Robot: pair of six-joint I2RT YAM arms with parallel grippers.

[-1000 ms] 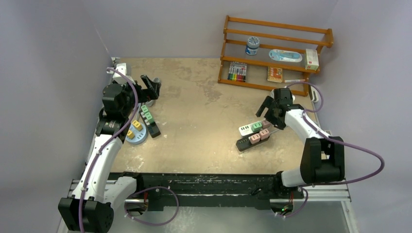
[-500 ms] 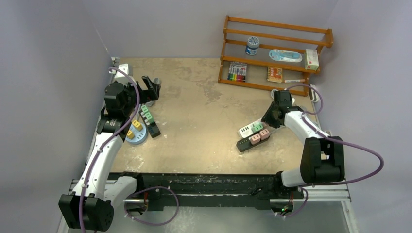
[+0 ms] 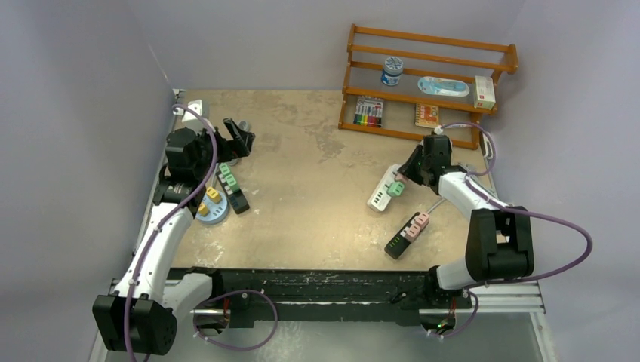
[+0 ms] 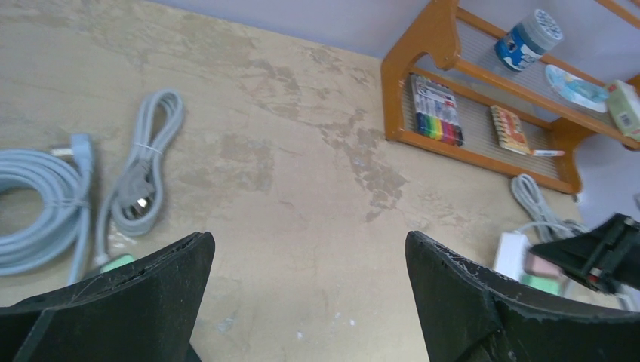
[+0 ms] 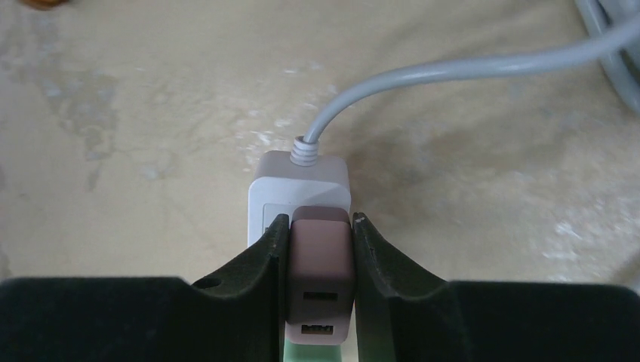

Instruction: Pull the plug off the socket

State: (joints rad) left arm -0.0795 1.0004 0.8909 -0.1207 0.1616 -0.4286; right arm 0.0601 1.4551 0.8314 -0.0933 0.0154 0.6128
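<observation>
My right gripper (image 5: 321, 220) is shut on a dusty-pink plug (image 5: 321, 275) that sits on the white socket strip (image 5: 302, 177), near the end where its grey cord comes out. A green plug (image 5: 313, 353) shows just below the pink one. From above, the right gripper (image 3: 411, 175) is over the strip (image 3: 381, 190), which lies slanted at centre right with the green plug (image 3: 395, 188) on it. Over the left side of the table my left gripper (image 3: 240, 136) hangs open and holds nothing; its fingers (image 4: 113, 302) frame bare tabletop.
A black strip (image 3: 406, 234) with pink plugs lies nearer the front edge. At the left lie another black strip (image 3: 232, 190) with green plugs and a round blue socket strip holding yellow plugs. Coiled grey cables (image 4: 45, 196) lie far left. A wooden shelf (image 3: 423, 83) stands at the back right.
The right gripper moved in and shut on the pink plug. The white strip swung back and to the left with it, and the black strip slid toward the front edge. The left gripper barely moved.
</observation>
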